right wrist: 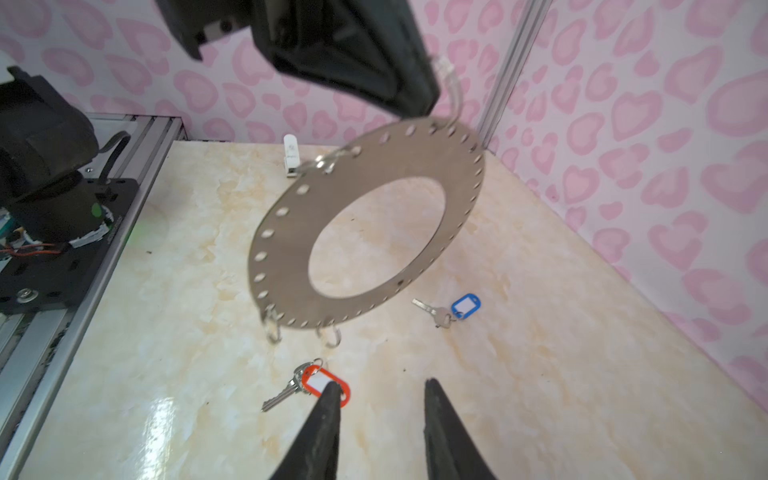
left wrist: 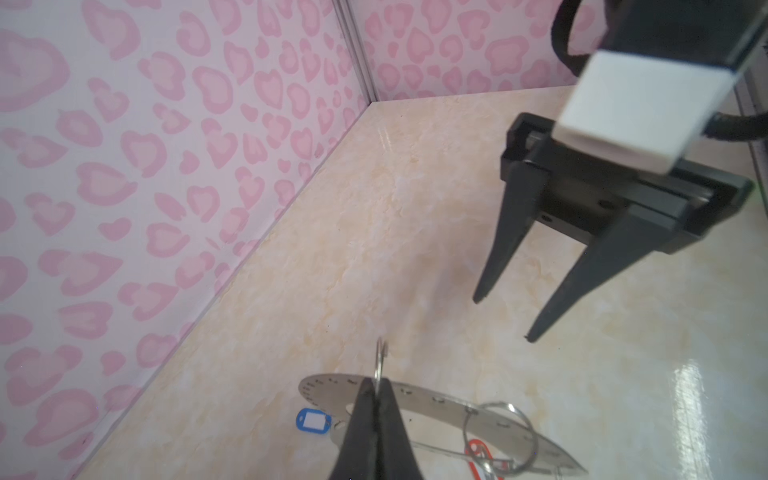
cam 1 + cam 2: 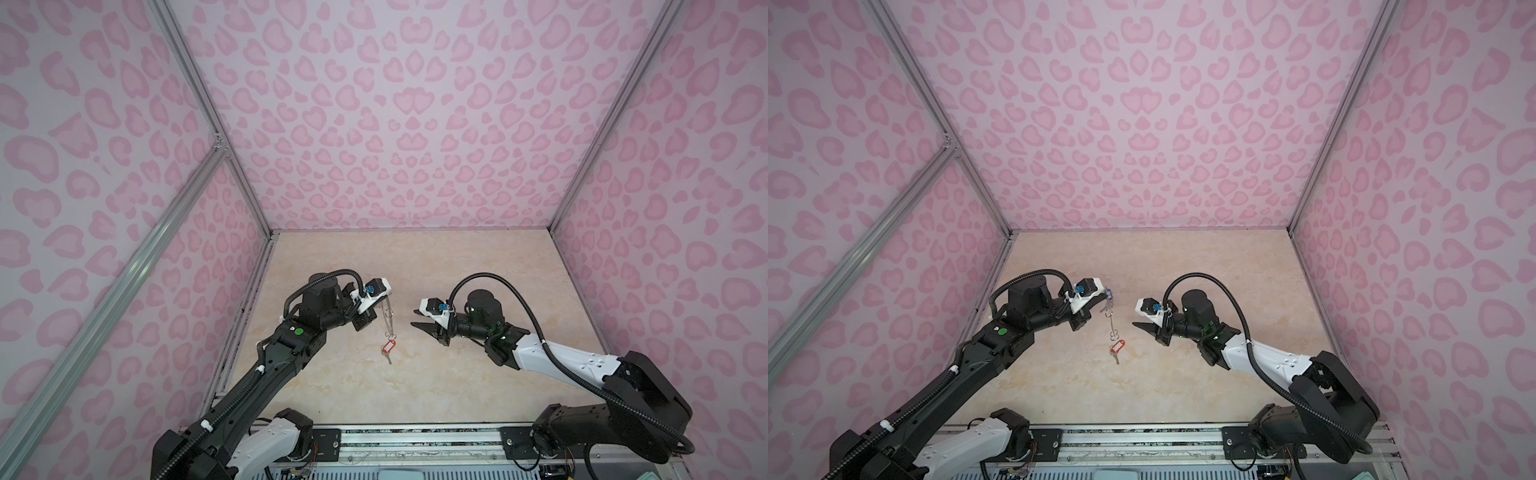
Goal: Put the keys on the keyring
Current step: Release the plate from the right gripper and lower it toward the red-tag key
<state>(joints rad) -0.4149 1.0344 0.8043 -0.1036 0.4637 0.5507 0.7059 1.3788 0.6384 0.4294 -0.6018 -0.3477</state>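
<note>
1. Grey metal keyring (image 1: pixel 286 253): a flat disc with a wide open centre and small holes round its rim. It hangs tilted above the surface (image 3: pixel 457 374). In a top view the keyring (image 3: pixel 388 322) appears edge-on.
2. Left tool (image 2: pixel 376 392): its fingers are pressed together on the keyring's upper rim and carry the disc clear of the surface.
3. Wire clips (image 1: pixel 274 328): two small hooks dangle from the lowest part of the rim, and a third sits further round it.
4. Orange-red-tagged keys (image 1: pixel 326 384): these lie flat on the surface just below the keyring's lowest edge, apart from it and from the hooks. In the right wrist view one finger of the right tool overlaps the tag; whether it touches cannot be told.
5. Blue-tagged keys (image 1: pixel 465 305): these lie flat on the surface, apart from the orange-red-tagged keys and nearer a wall. They are not joined to the keyring.
6. Right tool (image 1: pixel 380 395): its fingers are spread with nothing between them. In both top views it sits to the right of the hanging keyring, tips pointing toward it and apart from it.
7. Surface and walls (image 3: pixel 374 104): a beige marbled top enclosed by pink-patterned panels.
</note>
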